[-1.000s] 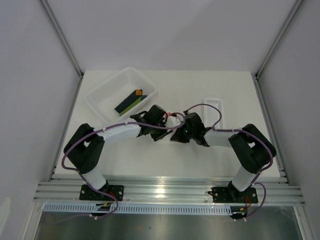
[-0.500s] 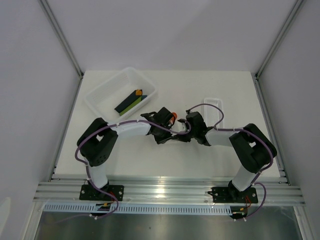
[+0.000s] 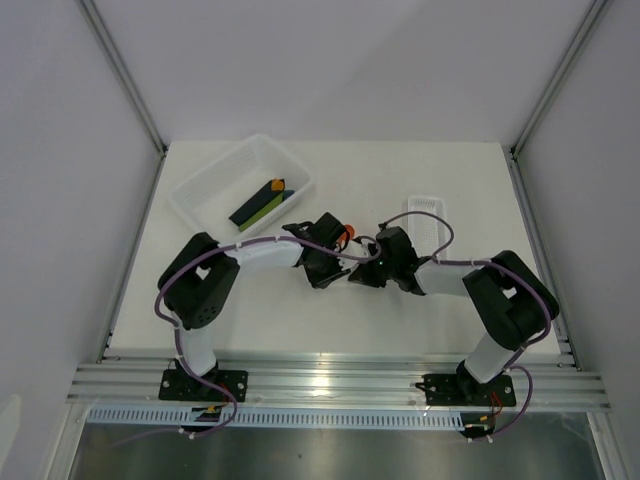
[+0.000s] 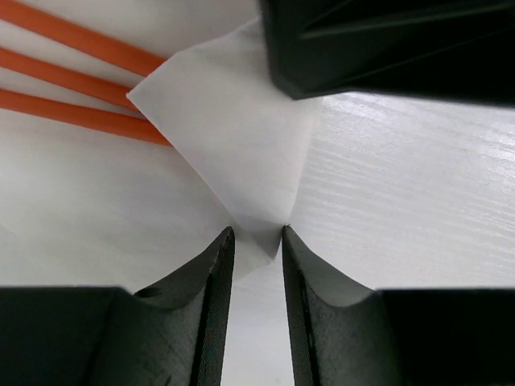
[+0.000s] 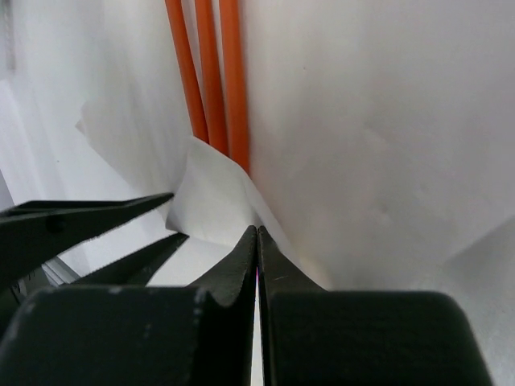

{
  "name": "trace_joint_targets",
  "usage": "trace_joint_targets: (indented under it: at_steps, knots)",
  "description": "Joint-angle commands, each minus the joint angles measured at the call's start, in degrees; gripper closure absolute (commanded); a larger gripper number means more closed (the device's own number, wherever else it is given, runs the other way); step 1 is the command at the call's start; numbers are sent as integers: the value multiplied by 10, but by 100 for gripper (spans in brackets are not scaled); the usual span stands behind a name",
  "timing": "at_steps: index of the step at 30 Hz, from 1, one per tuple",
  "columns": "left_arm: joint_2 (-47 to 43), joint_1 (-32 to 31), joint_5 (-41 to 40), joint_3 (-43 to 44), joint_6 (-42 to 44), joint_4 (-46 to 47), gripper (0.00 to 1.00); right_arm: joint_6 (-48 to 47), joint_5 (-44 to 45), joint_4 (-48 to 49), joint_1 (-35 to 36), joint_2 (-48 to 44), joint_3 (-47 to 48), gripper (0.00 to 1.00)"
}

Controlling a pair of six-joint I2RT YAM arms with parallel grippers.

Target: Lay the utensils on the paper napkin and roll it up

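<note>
Three thin orange utensil handles (image 4: 76, 80) lie side by side on the white paper napkin (image 4: 233, 137), and a folded flap of the napkin covers their ends. My left gripper (image 4: 256, 235) is narrowly open, with the flap's corner reaching between its tips. My right gripper (image 5: 257, 229) is shut, its tips resting against the fold's edge just below the utensils (image 5: 211, 80). Both grippers meet at the table's middle, where an orange utensil end (image 3: 349, 233) shows. The left gripper's fingers (image 5: 96, 217) show in the right wrist view.
A translucent white bin (image 3: 205, 185) stands at the back left, holding dark green and black bars (image 3: 262, 203). A narrow ribbed white tray (image 3: 428, 212) lies to the right behind the right arm. Grey walls close in the table.
The left arm has lowered its gripper slightly beside the right gripper. An orange utensil end now shows between them. The right gripper stays shut.
</note>
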Motion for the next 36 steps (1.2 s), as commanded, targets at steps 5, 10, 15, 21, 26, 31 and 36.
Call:
trace_joint_targets:
  at_steps: [5, 10, 15, 21, 26, 31, 36]
  knots:
    - [16, 11, -2, 34, -27, -10, 66, 0, 43, -38, 0, -69, -9, 100]
    - [42, 12, -14, 56, -38, -29, 65, -6, 61, -67, -6, -91, -10, 100]
    - [24, 13, -5, 41, -35, -17, 64, -11, 148, -145, -13, -139, -28, 100]
    - [21, 13, -5, 40, -37, -17, 63, -16, 196, -169, -27, -149, -35, 100]
    - [0, 13, -9, 51, -38, -11, 61, -24, 188, -154, -35, -125, -31, 100]
    - [7, 13, -1, 80, -47, -18, 60, -24, 176, -143, -35, -124, -34, 100]
    - [4, 13, -16, 92, -53, -15, 57, -24, 174, -142, -35, -119, -38, 100]
